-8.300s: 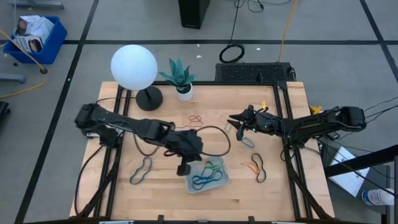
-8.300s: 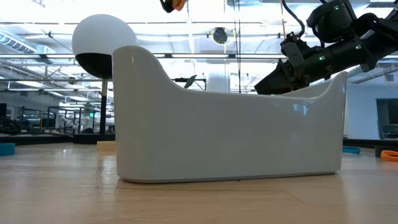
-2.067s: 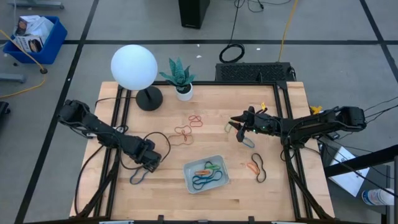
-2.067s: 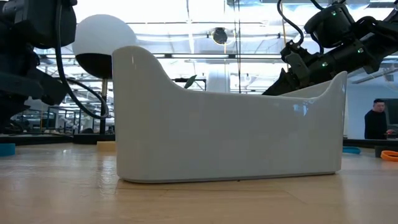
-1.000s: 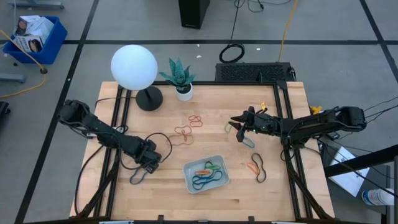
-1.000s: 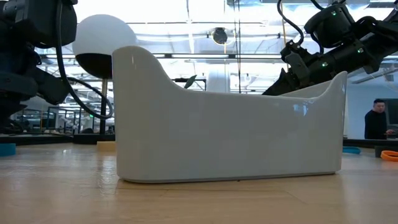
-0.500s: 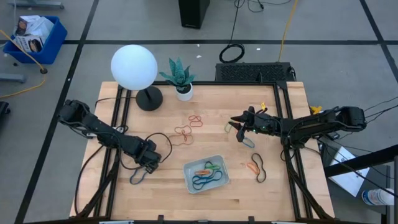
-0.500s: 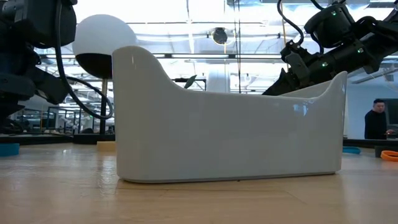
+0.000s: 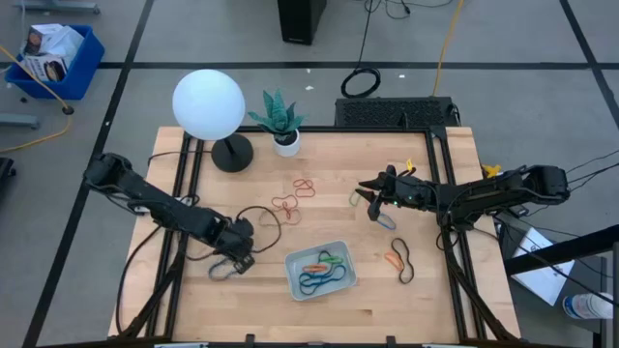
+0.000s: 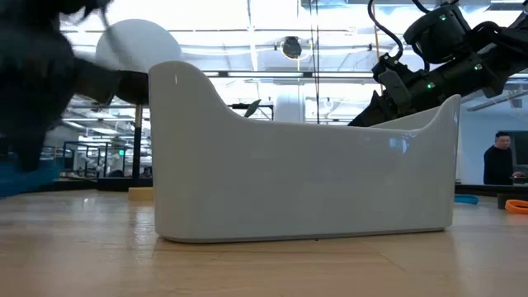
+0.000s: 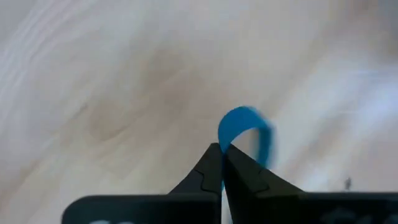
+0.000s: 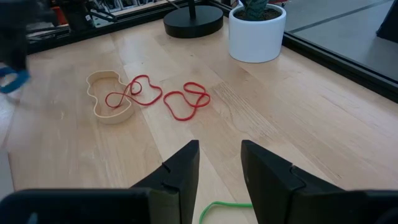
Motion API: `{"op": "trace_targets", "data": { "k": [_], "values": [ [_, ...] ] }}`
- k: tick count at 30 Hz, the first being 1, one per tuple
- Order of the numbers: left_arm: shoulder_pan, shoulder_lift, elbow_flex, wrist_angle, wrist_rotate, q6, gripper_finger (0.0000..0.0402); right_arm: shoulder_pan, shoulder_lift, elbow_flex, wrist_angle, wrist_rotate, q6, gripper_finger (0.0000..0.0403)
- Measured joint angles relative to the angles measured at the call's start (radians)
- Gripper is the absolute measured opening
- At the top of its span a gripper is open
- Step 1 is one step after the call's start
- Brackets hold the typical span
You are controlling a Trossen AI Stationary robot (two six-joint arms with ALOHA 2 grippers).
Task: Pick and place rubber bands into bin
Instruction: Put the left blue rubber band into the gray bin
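My left gripper (image 9: 239, 261) is low over the table's near left, left of the bin, and is shut on a blue rubber band (image 11: 245, 132). The pale grey-blue bin (image 9: 320, 270) sits on the table near the front middle, with blue, green and orange bands lying in it. It fills the low view (image 10: 305, 177). My right gripper (image 12: 219, 152) is open and empty above the table's right half (image 9: 372, 201). A green band (image 12: 225, 211) lies just under it. Red bands (image 12: 186, 99) and a tan one (image 12: 109, 106) lie flat beyond it. My left gripper pinches the blue band between its two shut fingertips (image 11: 219, 163). A short bend of the band (image 11: 236, 121) bulges out past the tips. In the high view the rest of the band (image 9: 221, 270) trails from the fingers toward the table's left; whether it is clear of the wood I cannot tell.
A black and an orange band (image 9: 398, 259) lie at the near right. A white globe lamp (image 9: 208, 103) and a potted plant (image 9: 282, 121) stand at the far edge. Black cable (image 9: 256, 224) loops across the table by my left arm. A person (image 10: 497, 157) shows far behind.
My left gripper has gone a short way down and toward the table's left, away from the bin, shut on the blue band. The band, which lay stretched out on the wood, now trails from the fingers toward the table's left.
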Motion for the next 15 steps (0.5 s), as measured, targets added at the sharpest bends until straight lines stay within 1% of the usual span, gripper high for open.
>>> {"op": "trace_targets", "data": {
  "k": [5,9,12,15],
  "values": [
    [-0.001,-0.134,0.027,0.257,-0.080,0.189,0.0009,0.000,0.000,0.000,0.000,0.000,0.000,0.0114],
    [-0.001,-0.236,0.041,0.556,-0.160,0.411,0.0005,0.000,0.000,0.000,0.000,0.000,0.000,0.0114],
    [0.005,-0.283,0.042,0.768,-0.192,0.560,0.0009,0.000,0.000,0.000,0.008,0.000,0.000,0.0114],
    [0.024,-0.304,0.042,0.936,-0.191,0.646,0.0005,0.000,0.000,0.000,0.008,0.000,0.000,0.0114]
  ]
}}
